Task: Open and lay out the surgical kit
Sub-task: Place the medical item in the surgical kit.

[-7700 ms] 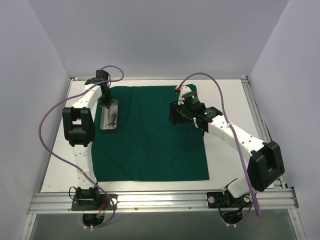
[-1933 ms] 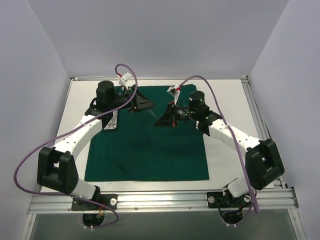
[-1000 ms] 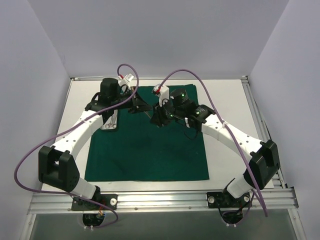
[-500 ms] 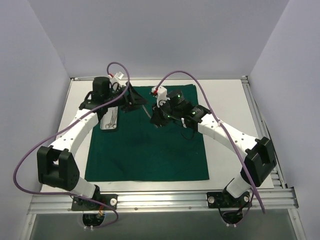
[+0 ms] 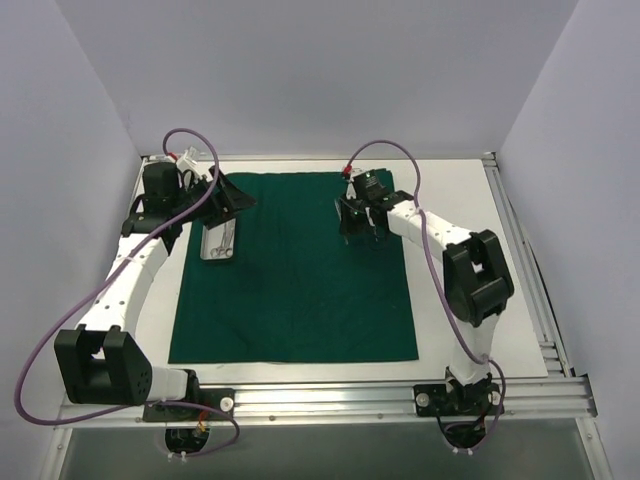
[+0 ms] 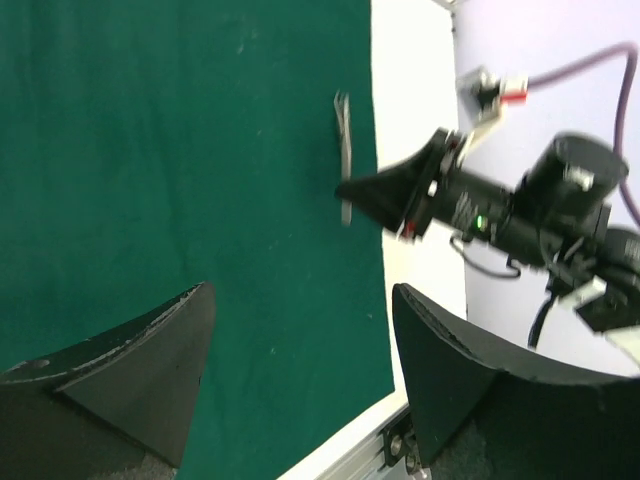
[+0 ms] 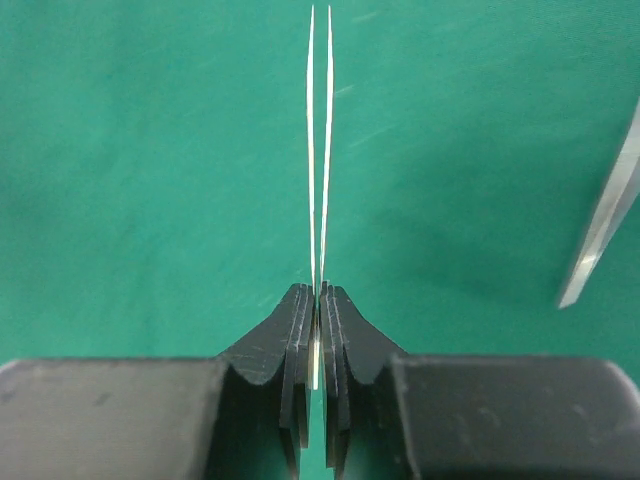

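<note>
The dark green cloth (image 5: 300,280) lies spread flat on the table. On its left edge stands the small steel tray (image 5: 219,243) with thin instruments in it. My left gripper (image 5: 228,196) hovers just behind the tray, open and holding nothing; its fingers (image 6: 150,360) stand wide apart over the cloth (image 6: 180,150). My right gripper (image 5: 352,216) is over the cloth's back right part, shut on a thin two-bladed steel instrument (image 7: 320,150) that sticks out ahead of the jaws (image 7: 319,300). Another steel instrument (image 7: 605,220) lies on the cloth beside it, its length (image 6: 343,150) showing by the right gripper's tip.
White table (image 5: 460,250) borders the cloth on the right and left. An aluminium rail (image 5: 320,398) runs along the near edge. Purple cables (image 5: 385,150) loop above both wrists. Grey walls close in on three sides.
The two grippers met over the cloth's back middle. Since then the left gripper has opened and pulled back left toward the tray; the right gripper has swung right, keeping the thin instrument.
</note>
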Action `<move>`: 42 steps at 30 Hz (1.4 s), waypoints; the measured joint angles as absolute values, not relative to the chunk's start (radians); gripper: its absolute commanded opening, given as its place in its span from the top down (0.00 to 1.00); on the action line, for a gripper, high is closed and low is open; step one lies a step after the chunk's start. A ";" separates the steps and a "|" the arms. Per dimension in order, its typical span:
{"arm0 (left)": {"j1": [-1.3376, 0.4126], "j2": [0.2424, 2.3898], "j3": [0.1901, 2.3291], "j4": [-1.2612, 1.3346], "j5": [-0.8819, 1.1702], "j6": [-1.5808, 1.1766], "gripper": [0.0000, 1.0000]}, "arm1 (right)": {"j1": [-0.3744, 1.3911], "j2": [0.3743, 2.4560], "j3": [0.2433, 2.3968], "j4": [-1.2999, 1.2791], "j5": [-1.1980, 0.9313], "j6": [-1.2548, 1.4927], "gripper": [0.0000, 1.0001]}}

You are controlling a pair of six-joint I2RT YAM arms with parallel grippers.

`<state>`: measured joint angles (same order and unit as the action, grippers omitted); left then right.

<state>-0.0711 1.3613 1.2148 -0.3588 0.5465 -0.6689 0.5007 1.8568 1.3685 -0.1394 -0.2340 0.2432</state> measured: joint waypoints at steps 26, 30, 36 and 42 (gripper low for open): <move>-0.071 1.415 1.185 -0.377 0.567 -0.646 0.21 | 0.400 2.146 1.573 -0.245 0.046 0.340 1.00; -0.071 1.424 1.184 -0.375 0.576 -0.646 0.21 | 0.392 2.154 1.581 -0.249 0.051 0.340 1.00; -0.071 1.436 1.184 -0.374 0.580 -0.643 0.21 | 0.392 2.158 1.590 -0.252 0.049 0.340 0.87; -0.071 1.459 1.184 -0.379 0.580 -0.631 0.21 | 0.392 2.163 1.595 -0.251 0.048 0.339 0.71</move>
